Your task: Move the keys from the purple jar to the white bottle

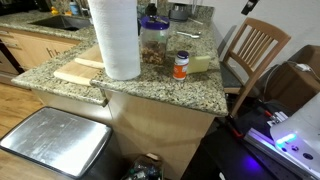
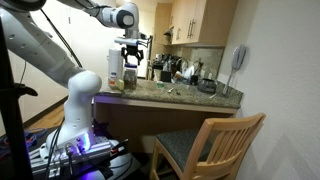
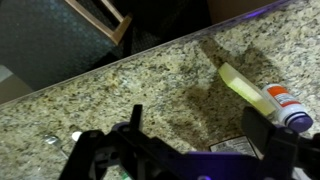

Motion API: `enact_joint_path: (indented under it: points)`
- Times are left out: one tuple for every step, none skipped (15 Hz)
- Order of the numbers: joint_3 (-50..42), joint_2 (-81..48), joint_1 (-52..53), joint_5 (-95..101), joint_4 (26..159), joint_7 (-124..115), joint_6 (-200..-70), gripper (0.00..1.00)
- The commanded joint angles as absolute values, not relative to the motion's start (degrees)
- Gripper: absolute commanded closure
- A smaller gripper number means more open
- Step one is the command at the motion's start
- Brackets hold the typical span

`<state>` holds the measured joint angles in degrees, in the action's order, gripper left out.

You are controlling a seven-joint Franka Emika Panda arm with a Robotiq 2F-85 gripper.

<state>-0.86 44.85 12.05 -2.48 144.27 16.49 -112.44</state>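
The purple jar (image 1: 154, 45) stands on the granite counter, right of the tall paper-towel roll (image 1: 118, 40); it also shows in an exterior view (image 2: 130, 78). The white bottle (image 1: 181, 66) with its orange-red label stands just right of the jar, and at the right edge of the wrist view (image 3: 284, 104). My gripper (image 2: 132, 58) hangs high over the counter, well to the right of the jar. In the wrist view its fingers (image 3: 198, 128) are wide apart with counter between them. I cannot make out the keys.
A wooden cutting board (image 1: 78, 70) lies left of the roll. A yellow sponge (image 1: 203, 63) lies right of the bottle. A wooden chair (image 1: 255, 50) stands at the counter's end. Kitchen clutter lines the counter's back (image 2: 185, 72). A metal bin lid (image 1: 55, 140) is below.
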Motion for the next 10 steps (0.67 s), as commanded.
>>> enact_joint_path:
  points:
    - [2.17, 37.70, 15.81, -9.20, 143.92, 14.26, -119.76, 0.00]
    - [2.35, 36.23, 16.84, -11.67, 142.60, 13.95, -121.42, 0.00]
    - [2.78, 34.99, 17.82, -13.88, 141.45, 13.77, -123.73, 0.00]
    - [3.42, 33.73, 18.57, -15.45, 140.54, 13.70, -126.39, 0.00]
    - [3.83, 32.50, 19.20, -16.72, 139.68, 13.79, -128.66, 0.00]
    - [4.11, 31.31, 19.70, -17.44, 138.32, 13.83, -128.86, 0.00]
    - [4.49, 31.16, 19.86, -17.04, 137.59, 14.30, -128.24, 0.00]
    - [4.36, 33.56, 19.06, -16.25, 140.06, 14.07, -127.76, 0.00]
    - [4.67, 32.88, 19.30, -16.36, 139.12, 14.08, -127.77, 0.00]
    - [4.81, 32.45, 19.41, -16.38, 138.53, 14.09, -127.77, 0.00]
